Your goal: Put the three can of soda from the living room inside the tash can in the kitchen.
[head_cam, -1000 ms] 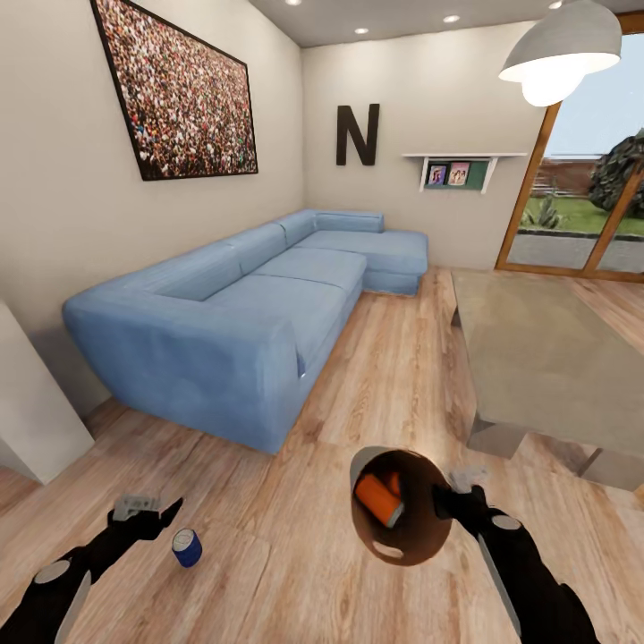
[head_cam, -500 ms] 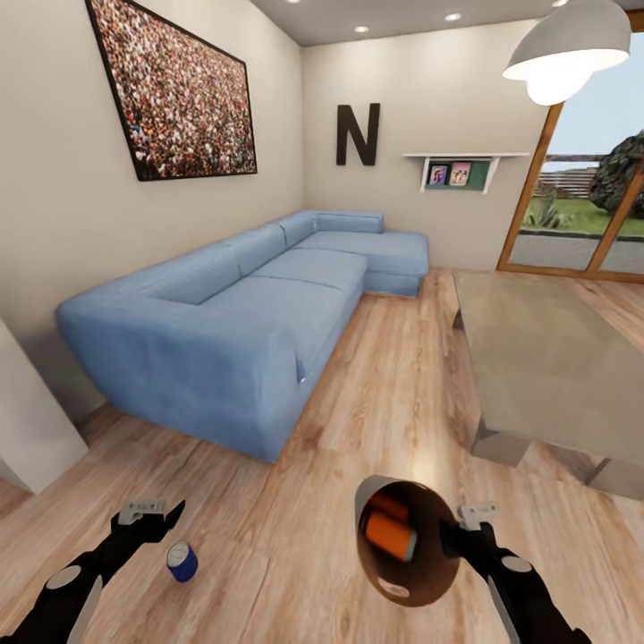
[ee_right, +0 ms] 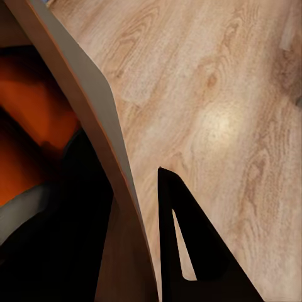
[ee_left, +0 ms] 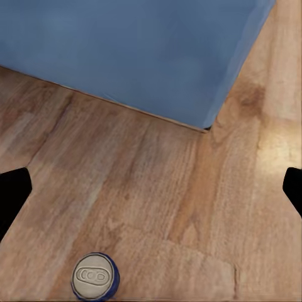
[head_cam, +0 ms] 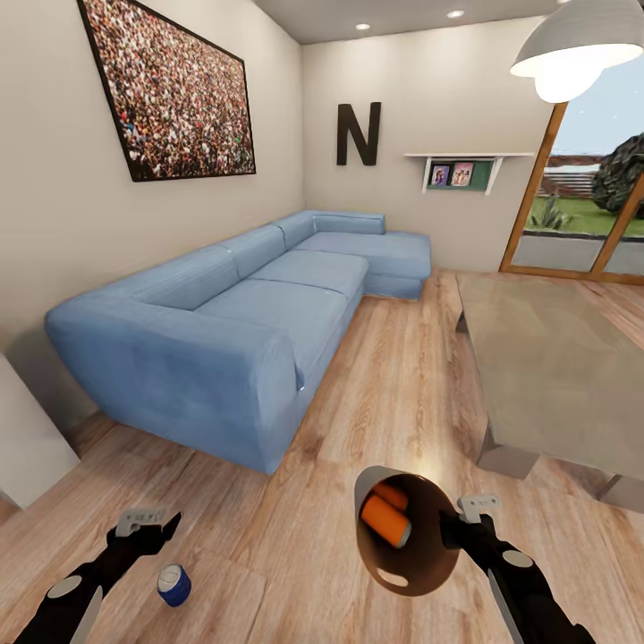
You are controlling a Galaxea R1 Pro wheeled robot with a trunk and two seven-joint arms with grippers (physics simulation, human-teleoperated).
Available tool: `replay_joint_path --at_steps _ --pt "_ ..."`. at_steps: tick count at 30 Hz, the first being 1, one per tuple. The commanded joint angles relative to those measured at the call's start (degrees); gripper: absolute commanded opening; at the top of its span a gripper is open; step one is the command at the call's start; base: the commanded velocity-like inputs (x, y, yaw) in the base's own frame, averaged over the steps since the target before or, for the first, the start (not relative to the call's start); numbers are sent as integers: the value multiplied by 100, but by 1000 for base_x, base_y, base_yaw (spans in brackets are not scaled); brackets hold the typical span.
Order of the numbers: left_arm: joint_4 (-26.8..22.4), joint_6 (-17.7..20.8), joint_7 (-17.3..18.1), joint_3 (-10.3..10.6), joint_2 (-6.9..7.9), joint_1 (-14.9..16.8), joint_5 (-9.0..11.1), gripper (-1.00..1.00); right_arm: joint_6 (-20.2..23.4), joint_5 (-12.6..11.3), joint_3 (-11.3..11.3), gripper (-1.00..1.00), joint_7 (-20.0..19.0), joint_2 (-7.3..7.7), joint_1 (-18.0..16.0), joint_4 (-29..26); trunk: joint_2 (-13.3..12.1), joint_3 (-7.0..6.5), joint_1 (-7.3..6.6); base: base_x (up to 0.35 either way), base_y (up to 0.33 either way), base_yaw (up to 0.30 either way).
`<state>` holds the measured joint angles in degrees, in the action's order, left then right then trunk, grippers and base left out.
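Rolling forward, the robot is closing on the sofa (head_cam: 215, 340). Its left gripper (head_cam: 143, 524), fingers spread, is hovering well above and to one side of the blue can (head_cam: 173, 584) standing on the floor, while the right gripper (head_cam: 467, 523) is pinching the bin's (head_cam: 420, 572) rim, tilting it with both orange cans (head_cam: 386, 519) inside.

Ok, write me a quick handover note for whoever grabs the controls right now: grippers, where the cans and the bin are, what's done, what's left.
Right gripper: shut on the rim of the trash can, held tipped above the living room floor.
Left gripper: open, empty, hovering well above and to one side of the blue can.
Cans: two orange cans lie inside the trash can. The blue can stands upright on the floor, near the sofa corner.
Done: two of three cans binned.
Left: grasp the blue can with the left gripper, drop it in the trash can, then carry the bin to the kitchen.
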<state>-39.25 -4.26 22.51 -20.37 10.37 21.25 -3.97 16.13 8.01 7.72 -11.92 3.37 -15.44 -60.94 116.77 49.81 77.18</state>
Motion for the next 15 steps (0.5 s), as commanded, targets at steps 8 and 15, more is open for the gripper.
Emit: replay_joint_path --at_steps 8,15 --pt "22 28 -539 5 1 2 8 100 4 -53 1 -100 -37 5 -3 68 0 -1 0 3 0 0" --pt "23 37 -542 7 4 2 0 100 -125 -54 6 -100 -34 -19 -3 73 0 -1 0 0 0 0"
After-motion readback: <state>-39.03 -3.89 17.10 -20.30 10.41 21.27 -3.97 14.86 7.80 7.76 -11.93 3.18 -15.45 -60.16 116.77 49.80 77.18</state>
